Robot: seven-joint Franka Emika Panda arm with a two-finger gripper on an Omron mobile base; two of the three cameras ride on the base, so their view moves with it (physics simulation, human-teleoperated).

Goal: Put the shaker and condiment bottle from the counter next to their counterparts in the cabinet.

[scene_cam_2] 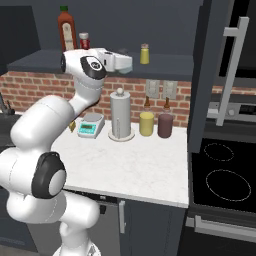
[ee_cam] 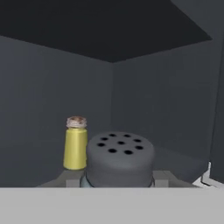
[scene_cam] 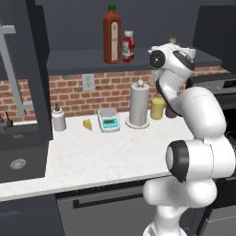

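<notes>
My gripper is shut on the shaker, whose grey cap with holes rises between the fingertips. The hand is held level with the cabinet shelf. Just beyond and left of the held shaker, the small yellow shaker stands on that shelf and also appears from the right base. Further left along the shelf, the condiment bottle stands beside the tall red bottle with a green cap. The white marbled counter lies below.
On the counter stand a paper towel holder, a small scale, a cheese wedge, a soap dispenser, and a yellow jar and a dark jar. The sink is left, the stove right, behind an open cabinet door.
</notes>
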